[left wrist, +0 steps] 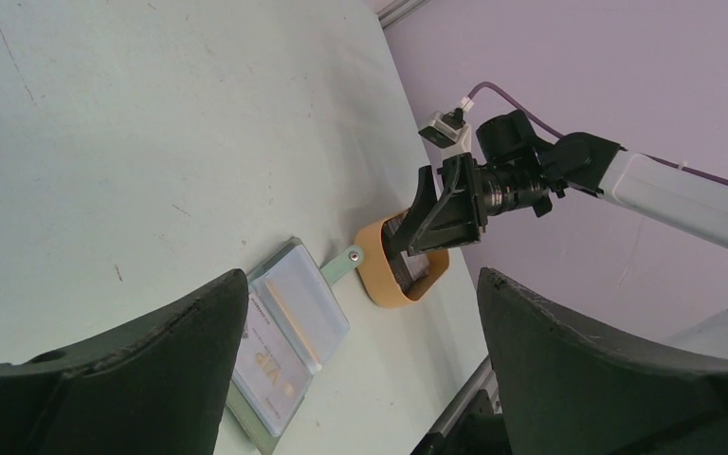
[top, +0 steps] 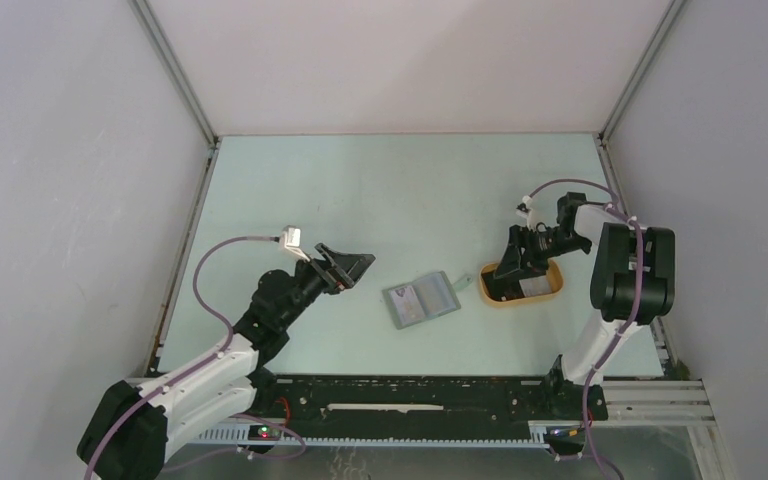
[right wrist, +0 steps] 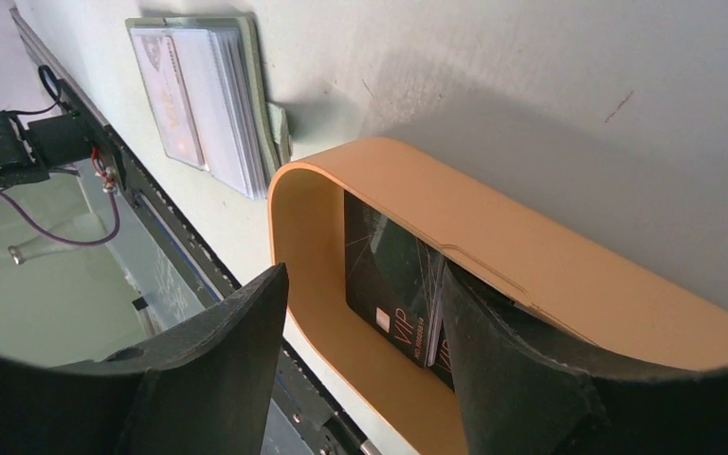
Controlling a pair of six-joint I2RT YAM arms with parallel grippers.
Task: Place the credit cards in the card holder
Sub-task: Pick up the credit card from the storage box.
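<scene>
The card holder [top: 420, 301] lies open on the table, a pale credit card [left wrist: 267, 365] showing in one clear slot. Two black credit cards [right wrist: 391, 275] lie flat inside the tan tray [top: 552, 290]. My right gripper [top: 508, 280] reaches down into the tray and is open. Its jaws straddle the black cards: one finger [right wrist: 521, 370] is over their upper faces, the other [right wrist: 209, 360] stands apart on the near side. My left gripper [top: 348, 268] hovers left of the card holder [left wrist: 294, 318], open and empty.
The tan oval tray [right wrist: 493, 242] sits just right of the card holder [right wrist: 210, 90], whose strap [left wrist: 339, 268] points at it. The black rail [top: 410, 395] runs along the table's near edge. Grey walls enclose the table on three sides.
</scene>
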